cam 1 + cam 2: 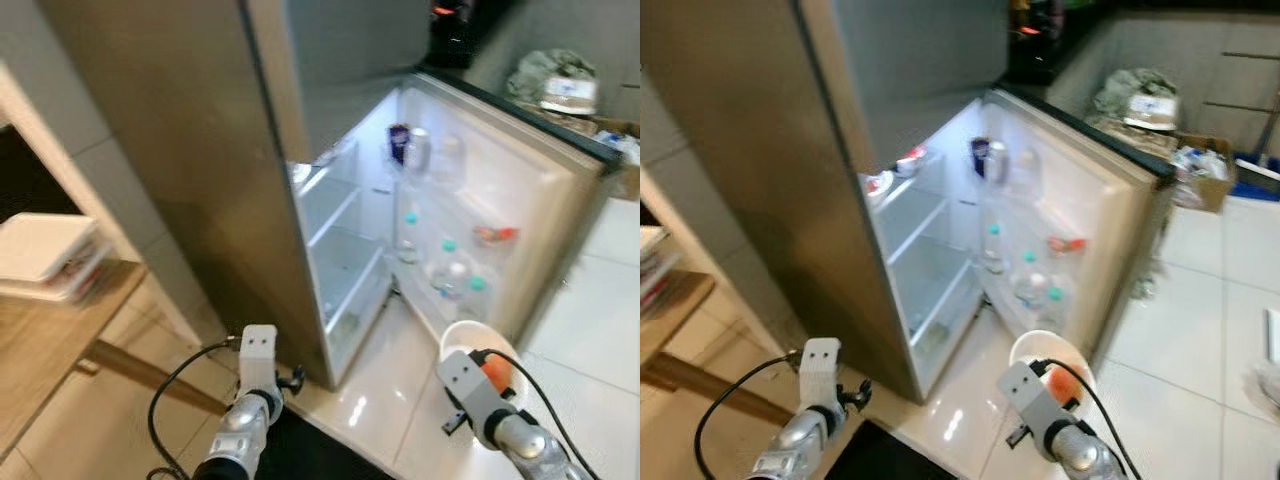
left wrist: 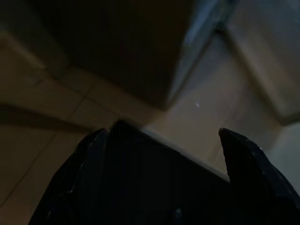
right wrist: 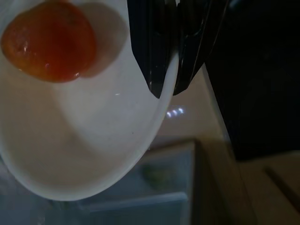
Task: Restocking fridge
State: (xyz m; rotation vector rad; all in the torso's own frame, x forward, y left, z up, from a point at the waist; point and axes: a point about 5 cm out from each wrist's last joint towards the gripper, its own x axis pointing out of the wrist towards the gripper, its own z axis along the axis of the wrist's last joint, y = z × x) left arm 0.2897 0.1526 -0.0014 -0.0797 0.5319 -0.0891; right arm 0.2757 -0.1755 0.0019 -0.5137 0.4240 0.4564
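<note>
Right gripper (image 3: 168, 91) fingers pinched on the rim of a white round bowl (image 3: 84, 150), holding it low in front of the robot above the pale tiled floor (image 1: 590, 330). An orange-red round fruit (image 3: 49, 40) sits inside the bowl. Left gripper (image 2: 164, 140) fingers spread apart, nothing between them, hanging over a dark mat (image 2: 154, 183). Beyond: steel-grey fridge (image 1: 190, 170), its door (image 1: 520, 200) swung wide open, lit inside. Clear bottles with teal caps (image 1: 455, 275) stand in the door racks, cans higher up. Wooden table (image 1: 50, 350) at the robot's left carries a white stack (image 1: 45, 255).
</note>
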